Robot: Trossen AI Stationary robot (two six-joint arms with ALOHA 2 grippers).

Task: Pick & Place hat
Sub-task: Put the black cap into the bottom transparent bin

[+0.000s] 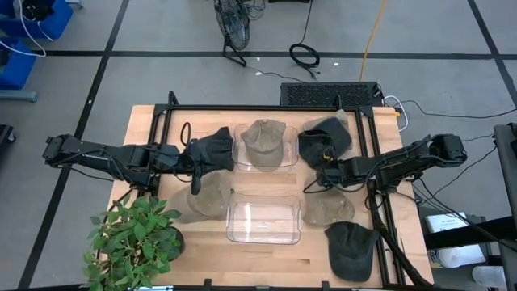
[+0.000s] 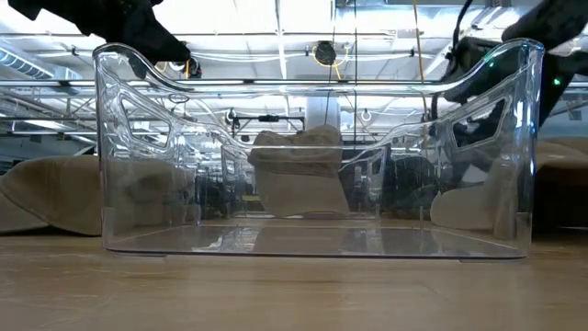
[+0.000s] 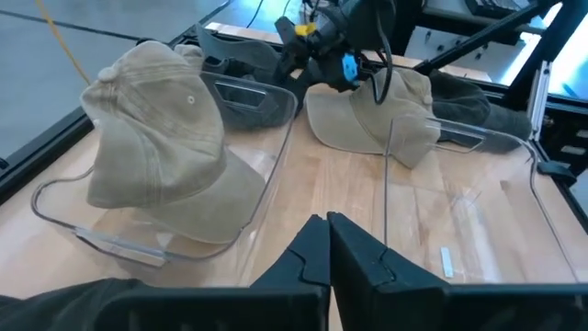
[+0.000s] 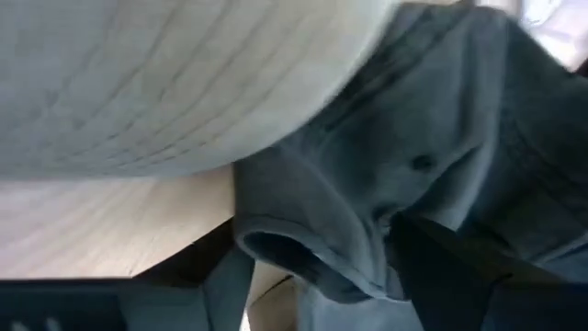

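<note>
Left end effector [image 1: 194, 158] left of centre in high view, fingers closed on nothing (dark hat [image 1: 213, 149] lies beside far bin). Right end effector [image 1: 325, 172] right of centre, at black hat [image 1: 325, 137]; grip state: cannot tell. Tan hat [image 1: 262, 141] sits in far clear bin [image 1: 239, 163]. Near clear bin [image 1: 263, 220] lower centre on worktop [image 1: 266, 259].

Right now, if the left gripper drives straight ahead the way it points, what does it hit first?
Probably the tan cap beyond the gap between the clear bins, which sits by the right gripper; depth is uncertain.
</note>
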